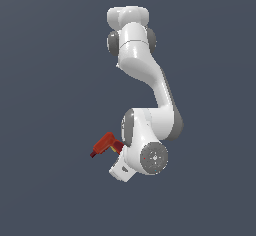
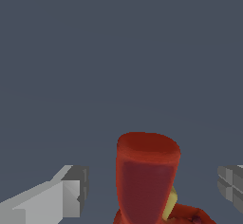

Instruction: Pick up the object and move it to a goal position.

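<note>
In the exterior view you see the glossy white Franka arm (image 1: 145, 80), built of rounded segments with dark grey joint caps, bent downward against a flat slate-grey backdrop. No bench or other support is visible here. At its lower end the white claw (image 1: 121, 170) is mostly hidden by the wrist, so you cannot read its opening from this angle. The small red L-shaped drill-like toy (image 1: 104, 144) sits just beside the wrist, on the exterior view's left of it, touching or overlapping the white housing. Its body is matte red, a dark tip points down toward the exterior view's left, and a yellow patch shows where it meets the arm. Whether the toy rests on anything you cannot tell.

In the wrist view the toy (image 2: 147, 178) fills the space in the middle of the claw (image 2: 154, 190): you see its smooth red handle from the side, the flat base towards the top, with a sliver of yellow beside it. One pale grey blocky finger (image 2: 71, 192) stands to one side and another finger (image 2: 231, 184) to the other, each clearly apart from the red body. The jaws stand wide, around the toy but not gripping it. No container appears in either view.
</note>
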Motion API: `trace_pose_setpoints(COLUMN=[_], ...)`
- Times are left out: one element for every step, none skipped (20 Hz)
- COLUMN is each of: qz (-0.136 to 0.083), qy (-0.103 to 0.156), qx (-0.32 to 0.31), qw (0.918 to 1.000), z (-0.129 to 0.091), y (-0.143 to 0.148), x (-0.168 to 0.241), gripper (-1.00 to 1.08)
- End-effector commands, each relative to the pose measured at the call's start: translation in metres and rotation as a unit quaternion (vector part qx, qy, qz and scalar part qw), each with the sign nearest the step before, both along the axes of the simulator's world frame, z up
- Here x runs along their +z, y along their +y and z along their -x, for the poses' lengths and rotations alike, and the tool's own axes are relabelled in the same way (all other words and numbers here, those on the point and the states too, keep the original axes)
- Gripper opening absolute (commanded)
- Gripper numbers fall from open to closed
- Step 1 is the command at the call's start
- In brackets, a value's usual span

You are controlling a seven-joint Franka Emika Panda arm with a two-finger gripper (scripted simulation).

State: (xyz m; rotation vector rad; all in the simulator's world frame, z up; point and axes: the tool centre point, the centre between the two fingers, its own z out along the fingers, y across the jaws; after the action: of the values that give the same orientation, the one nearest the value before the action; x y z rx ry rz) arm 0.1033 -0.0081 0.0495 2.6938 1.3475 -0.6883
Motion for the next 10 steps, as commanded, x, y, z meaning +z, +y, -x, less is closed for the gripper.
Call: trace_pose_setpoints(qz=[0.000,0.000,0.000,0.000,0.000,0.000,0.000,0.000,0.000,0.000], qy=[0.000,0.000,0.000,0.000,0.000,0.000,0.000,0.000,0.000,0.000], qx=[0.000,0.000,0.000,0.000,0.000,0.000,0.000,0.000,0.000,0.000], qw=[1.0000,1.0000,1.0000,1.0000,1.0000,1.0000,1.0000,1.0000,1.0000,1.0000], z=[0.0002,0.0004,0.0006,0.0009,0.0013,0.0018,0.0023,0.0029,0.0037,0.0046], y=[-0.0001,-0.0002,-0.0003,-0.0005,-0.0007,-0.0011,-0.0010,-0.0015,-0.0020,-0.0027], x=[-0.0002,-0.0005,-0.0009,-0.0014,-0.0022,-0.0031,-0.0044,-0.0058,-0.0074,-0.0093], gripper=[1.08,1.08,1.08,1.08,1.08,1.08,1.08,1.08,1.08,1.08])
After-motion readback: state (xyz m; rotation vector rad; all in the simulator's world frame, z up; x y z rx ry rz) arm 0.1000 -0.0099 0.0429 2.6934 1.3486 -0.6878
